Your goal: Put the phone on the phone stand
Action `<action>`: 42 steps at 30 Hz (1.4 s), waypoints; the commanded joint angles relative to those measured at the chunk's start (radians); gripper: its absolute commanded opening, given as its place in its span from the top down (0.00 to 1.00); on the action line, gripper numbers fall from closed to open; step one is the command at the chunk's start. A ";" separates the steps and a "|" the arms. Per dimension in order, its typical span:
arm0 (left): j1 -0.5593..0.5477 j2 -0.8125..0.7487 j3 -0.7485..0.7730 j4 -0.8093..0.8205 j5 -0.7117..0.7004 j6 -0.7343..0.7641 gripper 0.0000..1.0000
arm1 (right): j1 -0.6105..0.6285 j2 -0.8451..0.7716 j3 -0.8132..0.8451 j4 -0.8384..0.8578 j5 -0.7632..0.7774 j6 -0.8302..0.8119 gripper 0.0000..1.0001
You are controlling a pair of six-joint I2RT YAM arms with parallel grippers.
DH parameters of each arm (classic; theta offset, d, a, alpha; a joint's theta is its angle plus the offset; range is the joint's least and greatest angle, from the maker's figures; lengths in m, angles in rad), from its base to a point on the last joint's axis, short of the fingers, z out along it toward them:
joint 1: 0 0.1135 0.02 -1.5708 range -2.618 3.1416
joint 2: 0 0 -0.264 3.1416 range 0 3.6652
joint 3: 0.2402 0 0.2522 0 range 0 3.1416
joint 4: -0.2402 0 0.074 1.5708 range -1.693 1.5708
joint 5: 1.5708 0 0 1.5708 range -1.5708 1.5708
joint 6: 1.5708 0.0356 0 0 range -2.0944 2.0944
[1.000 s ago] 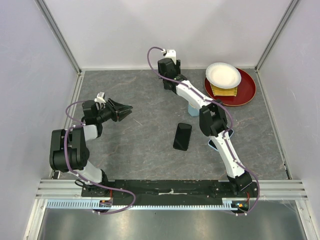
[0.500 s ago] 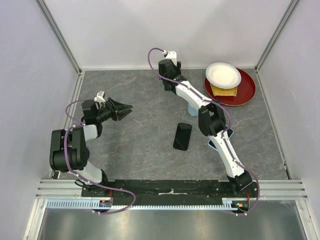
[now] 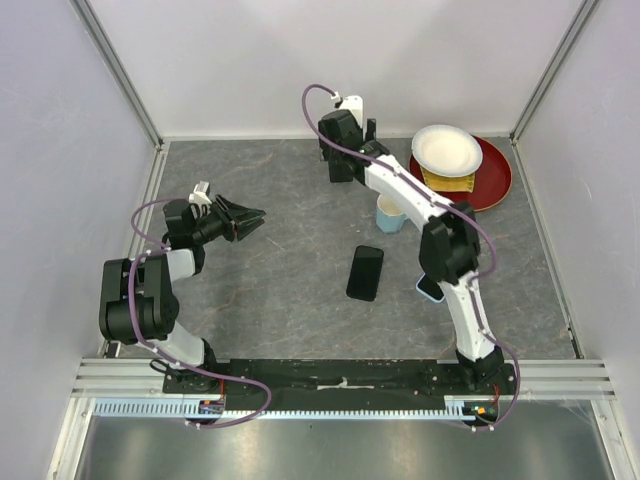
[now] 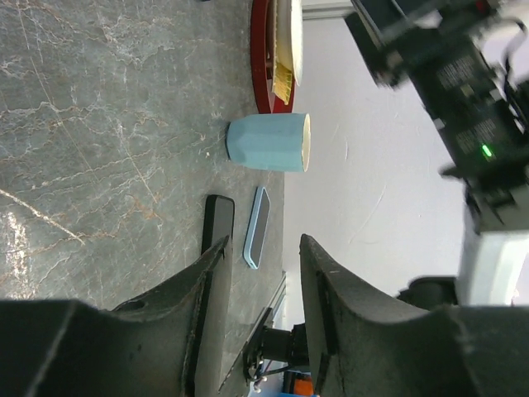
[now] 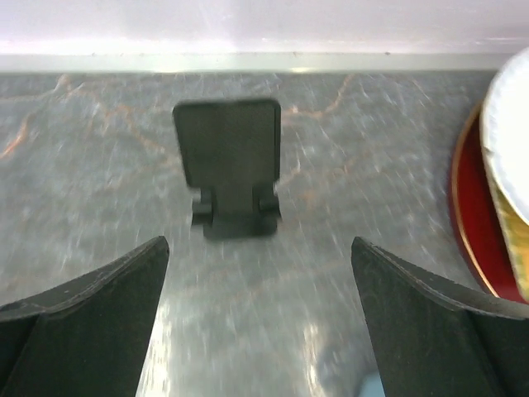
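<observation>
The black phone (image 3: 365, 272) lies flat on the grey table, mid-right; it also shows in the left wrist view (image 4: 218, 223). The black phone stand (image 5: 234, 165) stands upright near the back wall, straight ahead of my right gripper (image 5: 258, 244), which is wide open and empty, a short way in front of it. In the top view the right gripper (image 3: 345, 150) is stretched to the back of the table, far from the phone, and hides the stand. My left gripper (image 3: 250, 218) hovers at the left, open and empty (image 4: 260, 273), pointing towards the phone.
A light blue cup (image 3: 390, 212) stands beside the right forearm. A second phone in a blue case (image 3: 430, 290) lies partly under the right arm. A red tray (image 3: 492, 185) with a white plate (image 3: 446, 150) sits at the back right.
My right arm has swung to the right, its elbow clearing the blue cup, and the wrist has shifted slightly right at the back. The left arm and the phone have not moved.
</observation>
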 commanded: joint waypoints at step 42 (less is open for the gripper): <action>-0.288 -0.132 0.607 -0.700 -0.253 0.603 0.42 | -0.042 -1.157 -1.426 -0.256 0.004 0.702 0.02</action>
